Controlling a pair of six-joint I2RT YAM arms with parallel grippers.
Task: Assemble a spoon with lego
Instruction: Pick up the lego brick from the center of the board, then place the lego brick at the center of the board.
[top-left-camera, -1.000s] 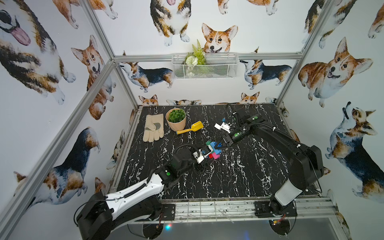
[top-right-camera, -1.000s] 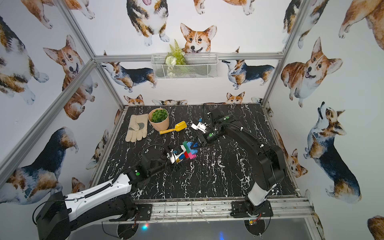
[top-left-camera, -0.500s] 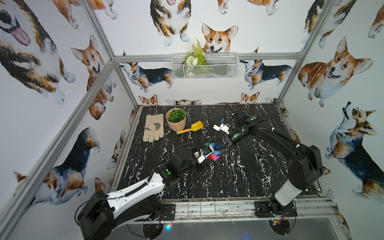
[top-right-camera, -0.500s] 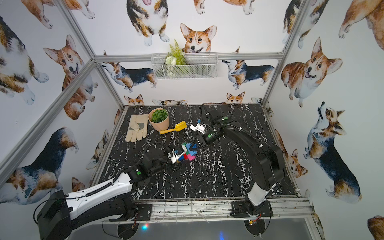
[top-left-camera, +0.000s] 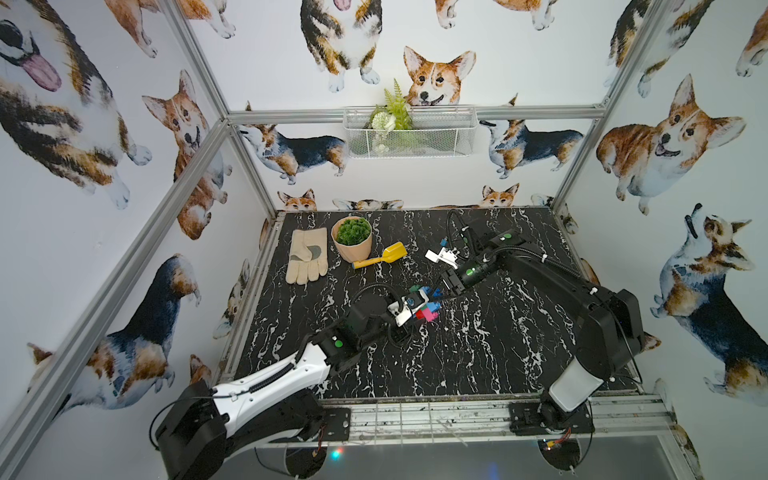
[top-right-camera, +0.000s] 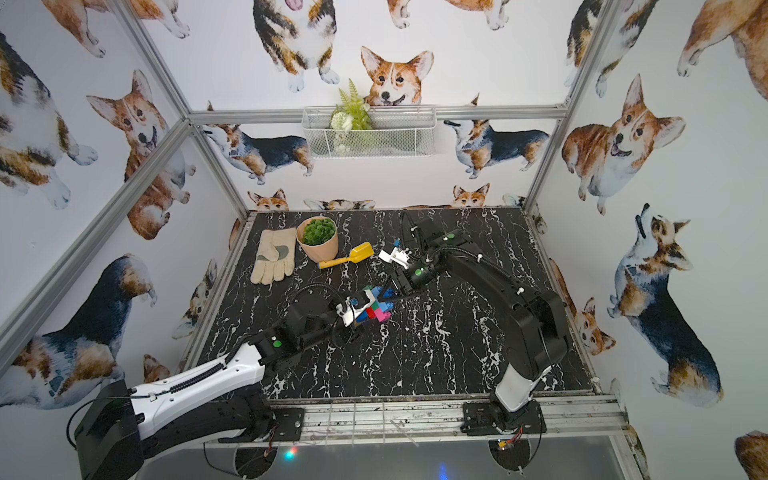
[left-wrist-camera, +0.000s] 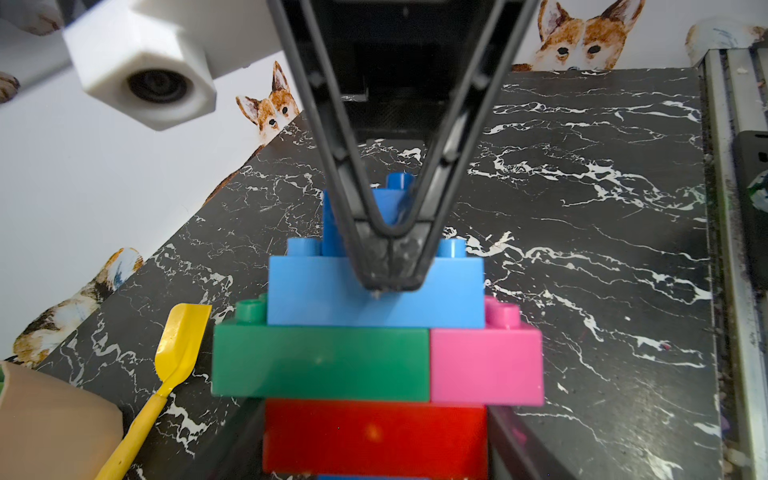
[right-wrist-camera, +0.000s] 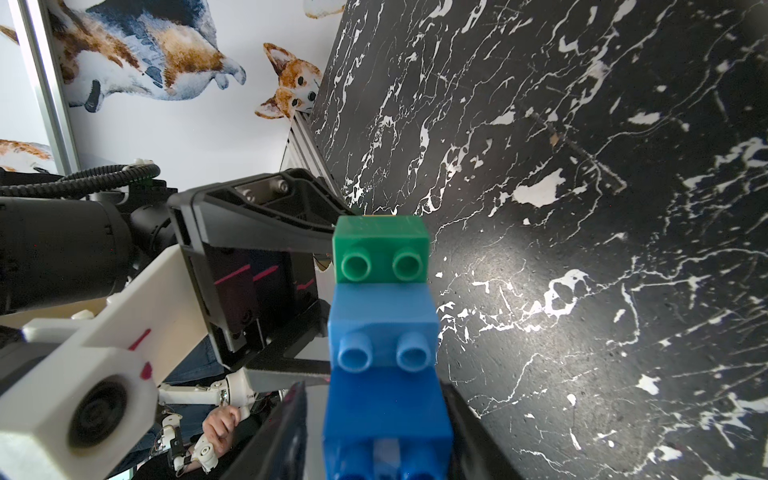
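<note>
1. While the left gripper clamps the red brick at one end of the brick-built spoon, the stack hangs over the middle of the black marble table, between the two arms.
2. Stacked on the red brick are a green brick and a pink brick side by side, then a light blue brick, then a dark blue brick at the far end.
3. The right gripper meets the stack at its blue end. From the left wrist, its fingertips look pressed together against the light blue brick. From its own wrist, dark fingers flank the dark blue brick, so its grip cannot be told.
4. A glove, a potted plant and a yellow toy shovel lie near the table's back left, well apart from the bricks.
</note>
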